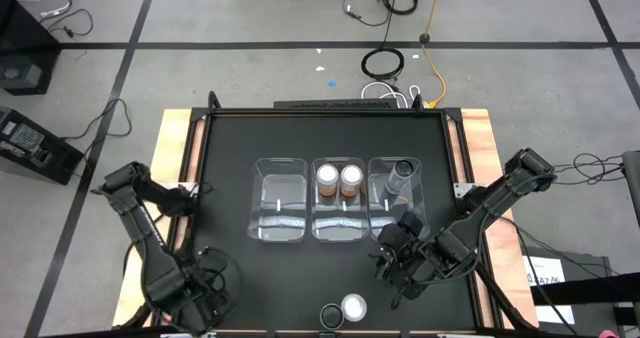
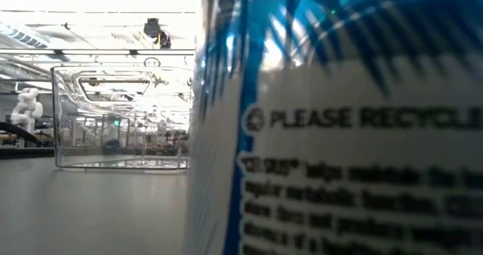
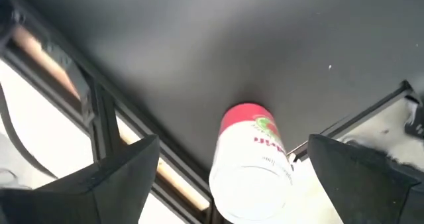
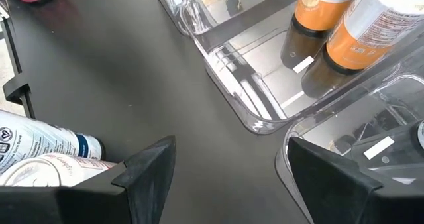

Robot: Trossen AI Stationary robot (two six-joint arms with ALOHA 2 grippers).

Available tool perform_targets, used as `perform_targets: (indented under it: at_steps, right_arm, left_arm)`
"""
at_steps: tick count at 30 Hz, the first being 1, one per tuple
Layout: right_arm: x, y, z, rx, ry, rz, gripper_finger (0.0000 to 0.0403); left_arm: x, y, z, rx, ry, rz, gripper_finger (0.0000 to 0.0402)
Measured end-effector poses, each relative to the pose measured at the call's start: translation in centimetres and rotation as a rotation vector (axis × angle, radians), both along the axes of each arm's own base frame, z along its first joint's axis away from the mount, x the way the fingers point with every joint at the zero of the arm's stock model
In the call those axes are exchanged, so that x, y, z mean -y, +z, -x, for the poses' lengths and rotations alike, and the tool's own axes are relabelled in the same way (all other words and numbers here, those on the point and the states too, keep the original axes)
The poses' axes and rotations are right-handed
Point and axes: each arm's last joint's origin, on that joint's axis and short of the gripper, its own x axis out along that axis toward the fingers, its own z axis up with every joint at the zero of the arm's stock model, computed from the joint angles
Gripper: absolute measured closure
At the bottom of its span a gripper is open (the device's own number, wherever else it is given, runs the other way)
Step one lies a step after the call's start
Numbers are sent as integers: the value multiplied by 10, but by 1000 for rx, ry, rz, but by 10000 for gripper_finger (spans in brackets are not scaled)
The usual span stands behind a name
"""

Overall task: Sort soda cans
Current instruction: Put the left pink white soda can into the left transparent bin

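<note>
Black tabletop [image 1: 230, 138]: upright silver-topped white-and-blue soda can [image 1: 353, 306] at front edge, roughly 7 o'clock from nearer right gripper [image 1: 400, 263], jaws spread, empty; left gripper [image 1: 200, 288] spread, empty, moves at front-left.

Black table [image 1: 230, 138] – three clear bins [image 1: 280, 218], several cans [image 1: 345, 308].

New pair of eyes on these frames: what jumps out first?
Three clear rectangular plastic bins sit in a row mid-table: the middle one holds two upright orange-sided soda cans, the right one a dark grey can, the left one nothing. The open right gripper sits just below the right bin. In the low view, a blue-and-white can fills the right part of the frame.
</note>
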Motion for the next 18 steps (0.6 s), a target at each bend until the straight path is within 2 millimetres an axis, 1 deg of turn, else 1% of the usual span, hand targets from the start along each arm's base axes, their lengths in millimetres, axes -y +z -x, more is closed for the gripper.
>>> perform_targets:
  at_steps: [10,18]
  right_arm:
    - [0,0,0,0,0,0,122]
    - [0,0,0,0,0,0,122]
  left_arm:
    - [16,0,22,12,170,-6,8]
    - [24,0,38,19,362,-24,8]
